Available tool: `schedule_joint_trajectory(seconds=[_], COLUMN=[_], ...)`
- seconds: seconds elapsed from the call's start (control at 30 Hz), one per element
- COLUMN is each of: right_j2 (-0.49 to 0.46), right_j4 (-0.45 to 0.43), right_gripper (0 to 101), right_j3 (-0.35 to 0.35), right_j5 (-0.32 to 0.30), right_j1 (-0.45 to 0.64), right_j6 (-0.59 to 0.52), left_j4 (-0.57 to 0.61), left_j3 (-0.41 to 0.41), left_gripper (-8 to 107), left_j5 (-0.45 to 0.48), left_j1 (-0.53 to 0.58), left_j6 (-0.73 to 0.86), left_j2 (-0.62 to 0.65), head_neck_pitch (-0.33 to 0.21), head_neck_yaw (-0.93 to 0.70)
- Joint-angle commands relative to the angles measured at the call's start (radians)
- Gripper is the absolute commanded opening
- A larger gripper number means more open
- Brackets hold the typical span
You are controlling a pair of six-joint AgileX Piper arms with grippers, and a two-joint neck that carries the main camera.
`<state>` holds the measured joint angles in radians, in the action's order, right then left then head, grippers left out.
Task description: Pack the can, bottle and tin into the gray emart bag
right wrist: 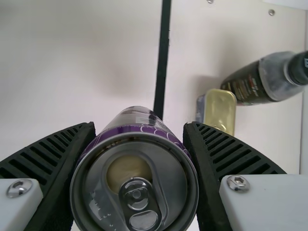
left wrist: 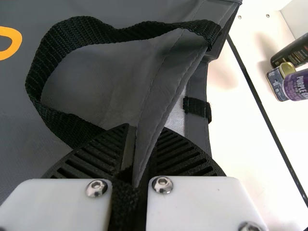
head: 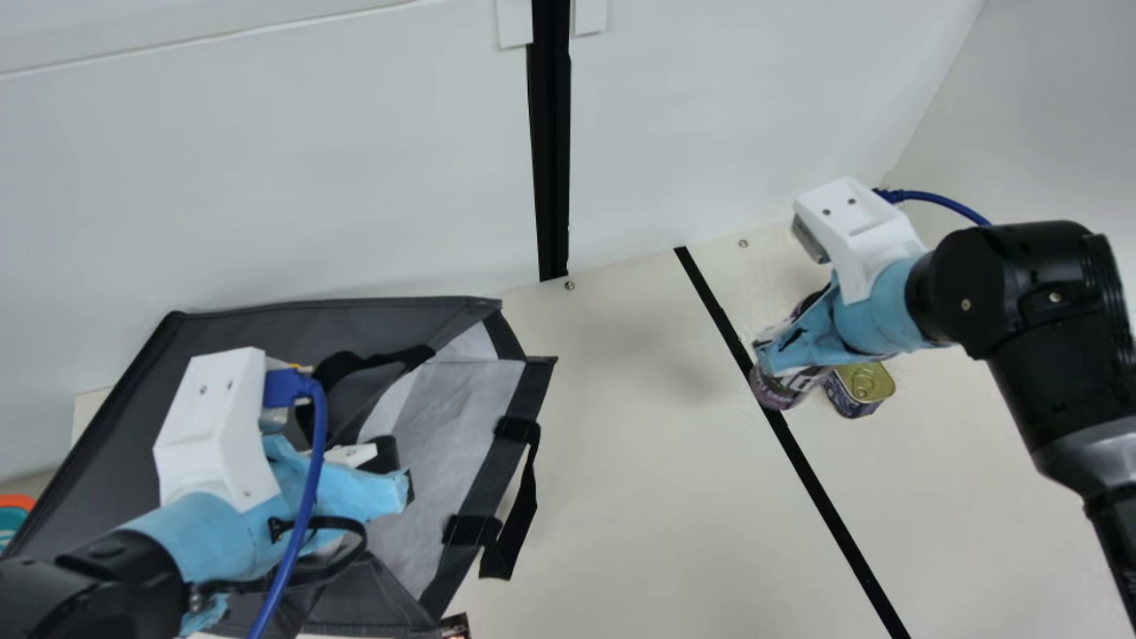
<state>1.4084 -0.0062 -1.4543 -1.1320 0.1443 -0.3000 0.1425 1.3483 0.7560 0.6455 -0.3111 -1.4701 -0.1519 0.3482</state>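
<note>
In the main view, my left gripper (head: pixel 397 479) is over the open gray bag (head: pixel 448 399). The left wrist view has my left gripper (left wrist: pixel 137 159) shut on the gray bag's edge (left wrist: pixel 166 91) beside a black strap. My right gripper (head: pixel 765 359) is near the black line, at the purple can (head: pixel 781 389). In the right wrist view, my right gripper (right wrist: pixel 139 144) has a finger against each side of the can (right wrist: pixel 137 192), its pull-tab top facing the camera. The tin (right wrist: pixel 220 113) and the dark bottle (right wrist: pixel 255 82) are beyond it. Whether the can touches the table is unclear.
A black line (head: pixel 825 501) crosses the cream table (head: pixel 621 461) between bag and tin. The white wall (head: pixel 355 177) rises behind. One bag handle (head: pixel 524 506) hangs over the bag's right side. A teal and orange object (head: pixel 13 515) shows at far left.
</note>
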Motion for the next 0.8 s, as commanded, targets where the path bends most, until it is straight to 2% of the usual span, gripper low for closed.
schedule_joint_trajectory(seconds=[0.0,0.47,0.77], right_j2=[0.004,0.020,0.010], right_j4=[-0.002,0.015,0.039], right_gripper=[0,0,0], right_j3=[-0.005,-0.046,-0.044], right_j5=[-0.003,-0.029,-0.043], right_j1=[-0.025,-0.133,-0.182], right_j6=[0.002,0.003,-0.008], left_j4=[0.000,0.000,0.000], left_j3=[0.000,0.000,0.000], left_gripper=[10,10,10], left_j5=[0.000,0.000,0.000], left_j1=[0.000,0.000,0.000], left_j6=[0.000,0.000,0.000], left_j2=[0.000,0.000,0.000], head_neck_pitch=[-0.023,-0.023,-0.023], head_neck_yaw=[0.001,0.001,0.001])
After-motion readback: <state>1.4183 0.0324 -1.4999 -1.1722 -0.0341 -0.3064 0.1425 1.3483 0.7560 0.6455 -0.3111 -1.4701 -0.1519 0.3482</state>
